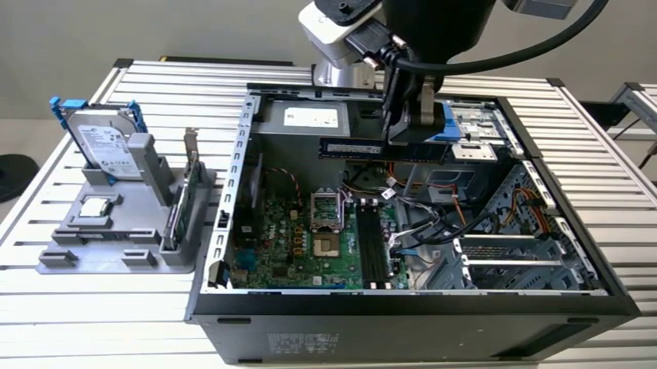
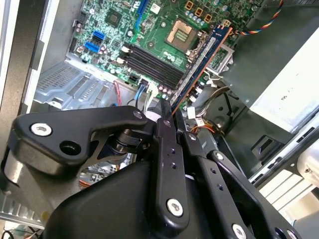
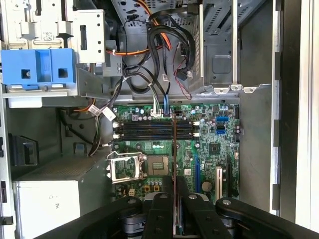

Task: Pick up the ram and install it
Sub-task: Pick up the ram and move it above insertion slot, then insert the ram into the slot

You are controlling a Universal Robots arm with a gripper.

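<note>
A wide table [image 1: 616, 231] topped with pale, silvery metal slats takes up most of the exterior view, and the light on it is even, with only soft shadows. Beyond the table's far edge lies a plain grey surface [image 1: 61, 46]; whether it is wall or floor cannot be told. Off the table's edge on the exterior view's left sits a dark round shape [image 1: 11, 177] on paler ground, and just past the table's far corner on the exterior view's right stands a second slatted table [image 1: 638, 104].

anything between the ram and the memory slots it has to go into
Nothing visible does. The claw holds the ram over the open case, and the memory slots lie bare on the board. A cable bundle ends just beside the slots, not across them.
</note>
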